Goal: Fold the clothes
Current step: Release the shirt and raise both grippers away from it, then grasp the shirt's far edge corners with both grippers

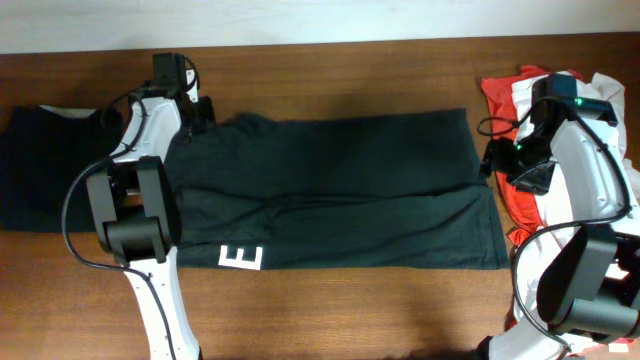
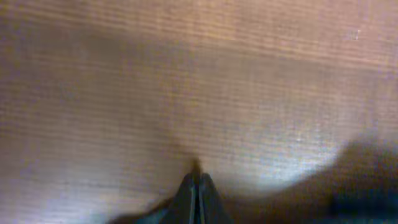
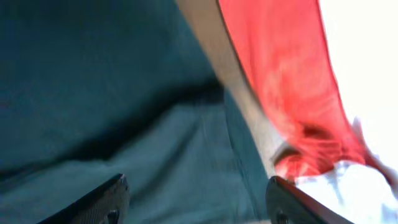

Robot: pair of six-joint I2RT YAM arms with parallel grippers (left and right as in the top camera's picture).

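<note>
I see the black shirt [image 1: 340, 190] lying lengthwise between both tools. Left tool [image 1: 203, 112] is pressed together at its far left corner; right tool [image 1: 497, 162] gapes apart above its right edge.

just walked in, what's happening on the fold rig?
Two arms are folding a black shirt spread across the table, a white E showing near its front edge. The left gripper is shut at the shirt's far left corner; whether it pinches cloth is unclear. The right gripper hangs open over the shirt's right edge, beside a red and white pile.
</note>
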